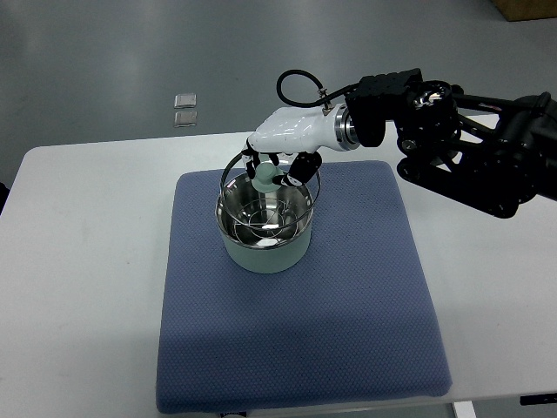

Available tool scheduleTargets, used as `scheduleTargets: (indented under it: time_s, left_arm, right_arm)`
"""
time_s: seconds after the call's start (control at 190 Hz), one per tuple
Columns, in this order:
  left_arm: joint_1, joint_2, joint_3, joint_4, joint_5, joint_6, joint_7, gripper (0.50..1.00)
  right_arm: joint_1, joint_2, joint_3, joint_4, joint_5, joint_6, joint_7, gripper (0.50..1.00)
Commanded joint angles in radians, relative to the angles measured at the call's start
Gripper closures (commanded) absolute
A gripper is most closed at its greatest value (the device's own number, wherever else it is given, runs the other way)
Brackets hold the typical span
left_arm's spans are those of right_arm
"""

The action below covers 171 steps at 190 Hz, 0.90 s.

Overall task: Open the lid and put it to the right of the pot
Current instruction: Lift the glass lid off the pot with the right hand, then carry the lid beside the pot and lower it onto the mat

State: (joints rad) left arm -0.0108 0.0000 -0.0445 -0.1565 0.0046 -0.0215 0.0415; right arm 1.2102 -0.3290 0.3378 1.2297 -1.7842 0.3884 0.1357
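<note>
A pale green pot (264, 237) with a shiny steel inside stands on the blue mat (348, 313). My right hand (277, 167), white with black fingers, is over the pot's far rim and is shut on the green knob (265, 179) of the glass lid (300, 187). The lid is lifted and tilted above the pot, its steel rim arcing over the opening. The right arm (452, 144) comes in from the right edge. The left arm is not in view.
The mat lies on a white table (78, 287). Two small clear packets (184, 109) lie on the grey floor beyond the table's far edge. Bare mat stretches to the right of the pot and in front of it.
</note>
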Motion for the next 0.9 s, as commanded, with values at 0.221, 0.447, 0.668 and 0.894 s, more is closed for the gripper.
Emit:
scheduleTargets:
  time_s: [0.221, 0.447, 0.668, 0.894]
  left_arm:
    - [0.0, 0.0, 0.0, 0.0, 0.0, 0.0, -0.002, 0.5]
    - [0.0, 0.0, 0.0, 0.0, 0.0, 0.0, -0.002, 0.5]
    - [0.0, 0.0, 0.0, 0.0, 0.0, 0.0, -0.002, 0.5]
    - [0.0, 0.0, 0.0, 0.0, 0.0, 0.0, 0.0, 0.5]
  right_arm:
    - [-0.011, -0.142, 0.017, 0.056, 0.008, -0.003, 0.019, 1.0]
    - [-0.049, -0.286, 0.015, 0.059, 0.06, -0.025, 0.045, 1.0]
    - [-0.132, -0.352, 0.0, 0.057, 0.06, -0.079, 0.064, 1.0]
    - [-0.239, -0.338, -0.034, 0.047, 0.048, -0.145, 0.062, 1.0]
